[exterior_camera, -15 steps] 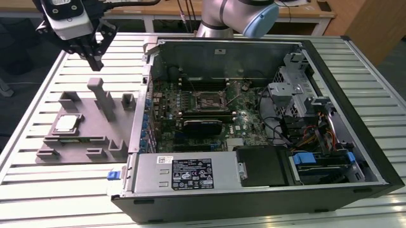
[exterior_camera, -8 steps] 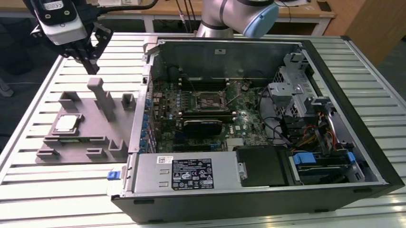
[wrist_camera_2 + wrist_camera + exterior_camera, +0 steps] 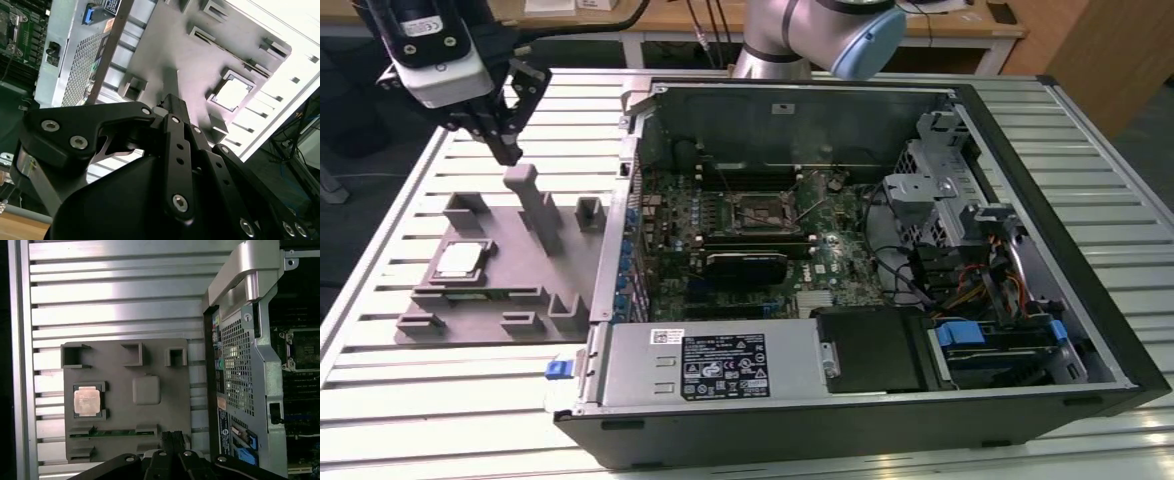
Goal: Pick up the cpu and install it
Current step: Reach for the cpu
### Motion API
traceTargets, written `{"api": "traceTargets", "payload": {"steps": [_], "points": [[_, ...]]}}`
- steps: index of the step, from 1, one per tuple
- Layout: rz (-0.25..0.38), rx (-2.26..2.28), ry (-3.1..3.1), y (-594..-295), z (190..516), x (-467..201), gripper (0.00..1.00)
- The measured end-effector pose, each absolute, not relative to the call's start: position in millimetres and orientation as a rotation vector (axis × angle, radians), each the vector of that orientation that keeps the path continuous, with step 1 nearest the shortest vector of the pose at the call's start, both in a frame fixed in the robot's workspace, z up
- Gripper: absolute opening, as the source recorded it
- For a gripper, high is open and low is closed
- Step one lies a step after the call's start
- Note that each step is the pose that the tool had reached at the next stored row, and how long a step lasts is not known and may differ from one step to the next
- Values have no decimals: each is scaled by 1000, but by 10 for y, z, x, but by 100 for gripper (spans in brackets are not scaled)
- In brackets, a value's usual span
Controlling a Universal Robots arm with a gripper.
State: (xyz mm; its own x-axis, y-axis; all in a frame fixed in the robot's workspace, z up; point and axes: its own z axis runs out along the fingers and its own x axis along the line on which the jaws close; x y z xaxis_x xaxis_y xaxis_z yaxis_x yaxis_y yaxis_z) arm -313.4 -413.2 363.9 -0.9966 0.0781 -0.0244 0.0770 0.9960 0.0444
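Well, the black gripper (image 3: 507, 150) hung high over the grey plastic fixture tray (image 3: 420, 330), fingers pressed together, holding nothing. The small square cpu w/ silvery metal top & pale rim (image 3: 459, 262) lay flat in its recess by the tray's edge at the exterior view's left. It sat well below the fingers, sides parallel to the tray's edges, no long axis.

The end effector (image 3: 506, 150) hangs pointing downward, and in the first wrist view its two black fingers (image 3: 167, 439) are pressed together tip to tip. Directly above it sits the pale grey wrist housing (image 3: 438, 62), with black linkage bars (image 3: 176, 150) running down to the fingers in the second wrist view. The arm's blue-capped joint (image 3: 861, 40) stands well off from the end effector, toward the exterior view's right.
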Motion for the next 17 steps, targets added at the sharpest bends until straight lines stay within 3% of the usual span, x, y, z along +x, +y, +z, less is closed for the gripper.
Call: {"api": "traceTargets", "payload": {"steps": [17], "points": [[68, 121, 3112, -4133, 3477, -3590, 11]]}}
